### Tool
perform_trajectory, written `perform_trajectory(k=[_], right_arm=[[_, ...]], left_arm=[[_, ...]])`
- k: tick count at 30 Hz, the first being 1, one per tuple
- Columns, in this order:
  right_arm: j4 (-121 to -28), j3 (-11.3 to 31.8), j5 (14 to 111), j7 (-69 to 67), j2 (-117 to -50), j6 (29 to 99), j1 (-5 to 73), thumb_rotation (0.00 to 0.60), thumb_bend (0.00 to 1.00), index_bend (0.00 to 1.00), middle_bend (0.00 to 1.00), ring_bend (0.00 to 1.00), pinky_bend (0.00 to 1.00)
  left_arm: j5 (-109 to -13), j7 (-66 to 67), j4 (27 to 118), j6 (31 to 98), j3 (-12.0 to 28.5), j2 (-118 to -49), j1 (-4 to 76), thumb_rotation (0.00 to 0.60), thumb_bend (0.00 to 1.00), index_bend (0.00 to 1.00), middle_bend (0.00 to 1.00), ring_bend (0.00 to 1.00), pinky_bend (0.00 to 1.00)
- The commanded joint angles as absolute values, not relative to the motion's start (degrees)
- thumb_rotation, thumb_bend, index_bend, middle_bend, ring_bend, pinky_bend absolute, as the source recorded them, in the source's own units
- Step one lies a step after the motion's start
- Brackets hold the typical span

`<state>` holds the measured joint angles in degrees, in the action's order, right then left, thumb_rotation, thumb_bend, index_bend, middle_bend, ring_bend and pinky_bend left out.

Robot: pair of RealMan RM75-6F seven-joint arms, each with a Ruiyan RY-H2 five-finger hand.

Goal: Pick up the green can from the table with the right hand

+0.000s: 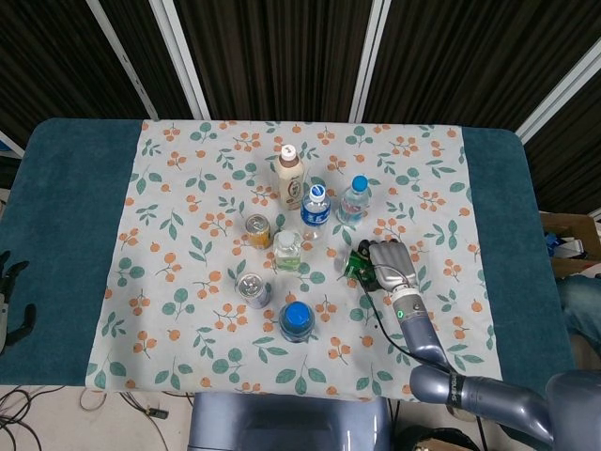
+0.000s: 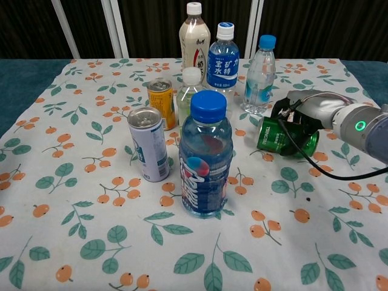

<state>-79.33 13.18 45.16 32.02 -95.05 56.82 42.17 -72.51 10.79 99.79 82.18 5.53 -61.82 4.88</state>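
The green can (image 2: 284,139) lies on its side on the floral cloth, right of centre, its top end pointing left. My right hand (image 2: 309,108) reaches over it from the right, with its fingers curled down around the can's body, gripping it. From the head view, the same green can (image 1: 356,266) pokes out to the left of the right hand (image 1: 391,262). The can still touches the cloth. My left hand (image 1: 9,299) shows only as dark fingers at the far left edge, apart and holding nothing.
Just left of the hand stand a small water bottle (image 2: 259,76), a blue-labelled bottle (image 2: 222,58) and a tan milk-tea bottle (image 2: 194,43). A big blue-capped bottle (image 2: 205,156), a white can (image 2: 148,144), a yellow can (image 2: 161,100) and a small clear bottle (image 2: 191,91) stand in the middle.
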Motion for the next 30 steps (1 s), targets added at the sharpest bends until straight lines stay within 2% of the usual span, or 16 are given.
perform_trajectory(k=[1, 7, 15, 22, 30], right_arm=[[-80.3, 13.3, 44.5, 32.1, -94.3, 56.4, 42.3, 0.6, 0.31, 0.45, 0.52, 0.52, 0.4], [-84.6, 15.0, 44.2, 27.5, -90.9, 55.2, 41.3, 0.6, 0.32, 0.47, 0.53, 0.53, 0.41], [-90.9, 21.5, 42.1, 7.9, -80.5, 45.5, 36.8, 0.6, 0.32, 0.48, 0.53, 0.53, 0.41], [-93.3, 26.0, 46.8, -7.8, -71.5, 38.2, 31.6, 0.6, 0.32, 0.48, 0.53, 0.53, 0.41], [-95.0, 34.2, 57.2, -33.0, -62.4, 29.0, 23.4, 0.6, 0.32, 0.48, 0.53, 0.53, 0.41]], left_arm=[[-72.5, 10.8, 99.8, 82.2, 5.5, -61.8, 4.9, 0.6, 0.46, 0.15, 0.0, 0.04, 0.0], [-72.2, 10.4, 100.2, 81.8, 5.5, -61.6, 4.9, 0.6, 0.46, 0.15, 0.0, 0.04, 0.0], [-72.3, 10.4, 100.3, 81.9, 5.4, -61.4, 4.8, 0.6, 0.46, 0.16, 0.0, 0.04, 0.0], [-72.3, 10.7, 100.3, 82.2, 5.3, -61.6, 4.8, 0.6, 0.46, 0.16, 0.0, 0.04, 0.0], [-72.8, 11.5, 100.7, 82.7, 5.0, -62.0, 4.7, 0.6, 0.46, 0.16, 0.0, 0.04, 0.0]])
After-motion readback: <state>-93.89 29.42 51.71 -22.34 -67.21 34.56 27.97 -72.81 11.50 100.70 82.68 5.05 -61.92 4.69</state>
